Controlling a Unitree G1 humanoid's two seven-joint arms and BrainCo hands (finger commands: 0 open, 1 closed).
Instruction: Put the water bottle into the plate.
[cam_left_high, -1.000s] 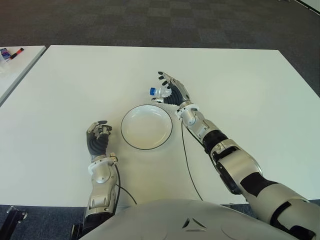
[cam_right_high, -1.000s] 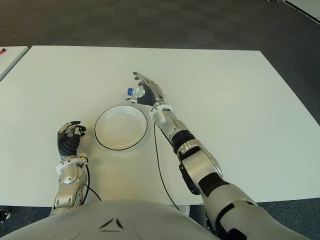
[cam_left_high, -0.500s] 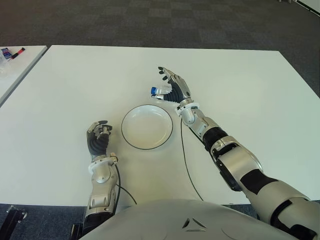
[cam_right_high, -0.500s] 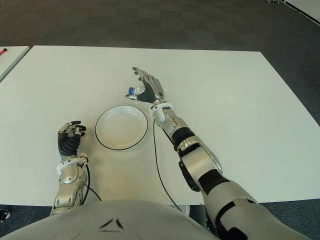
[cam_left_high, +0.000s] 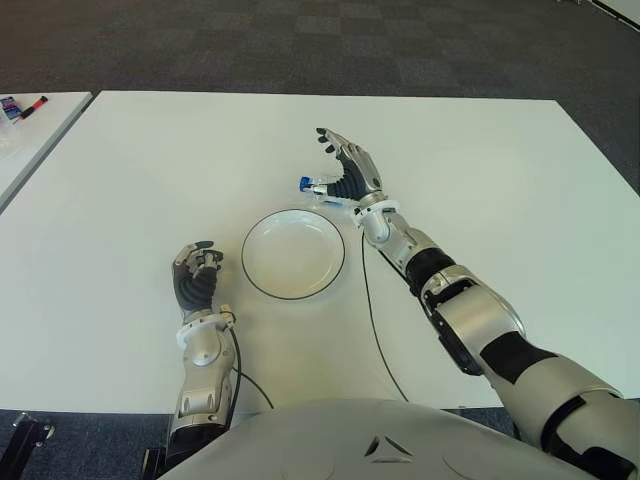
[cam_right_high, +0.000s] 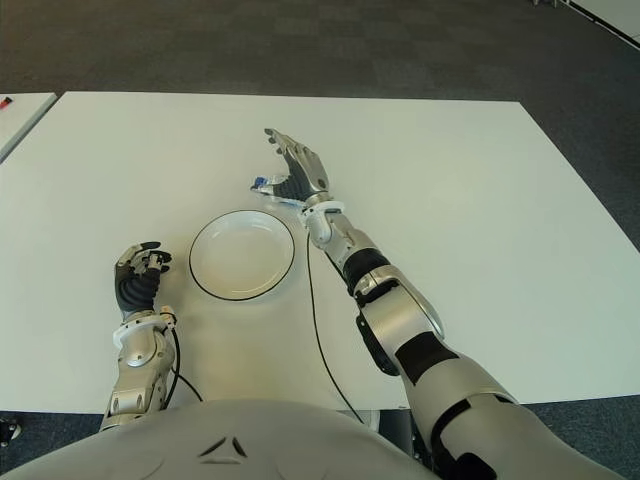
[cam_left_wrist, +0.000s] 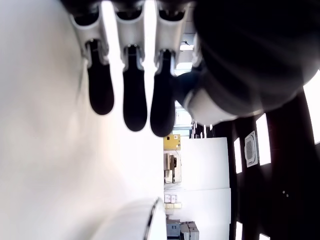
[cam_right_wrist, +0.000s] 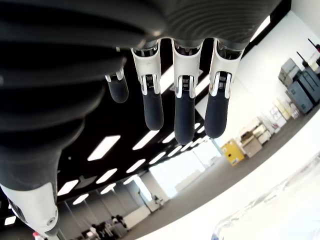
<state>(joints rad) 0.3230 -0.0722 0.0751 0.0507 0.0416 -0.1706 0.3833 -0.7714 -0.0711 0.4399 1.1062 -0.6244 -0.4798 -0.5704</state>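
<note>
The small clear water bottle (cam_left_high: 316, 184) with a blue cap lies on its side on the white table (cam_left_high: 150, 170), just beyond the far right rim of the white plate (cam_left_high: 293, 253). My right hand (cam_left_high: 345, 168) hovers over the bottle's right end with fingers spread and open, palm toward it, not closed around it. In the right wrist view the straight fingers (cam_right_wrist: 184, 107) hang above the bottle (cam_right_wrist: 280, 210). The plate holds nothing. My left hand (cam_left_high: 197, 272) shows left of the plate, fingers curled, holding nothing.
A thin black cable (cam_left_high: 372, 320) runs along the table by my right forearm. A second white table (cam_left_high: 30, 140) stands at the far left with markers (cam_left_high: 30, 103) on it. Dark carpet lies beyond the table's far edge.
My right hand has risen slightly over the bottle. The bottle is still in about the same place. The left hand has not moved.
</note>
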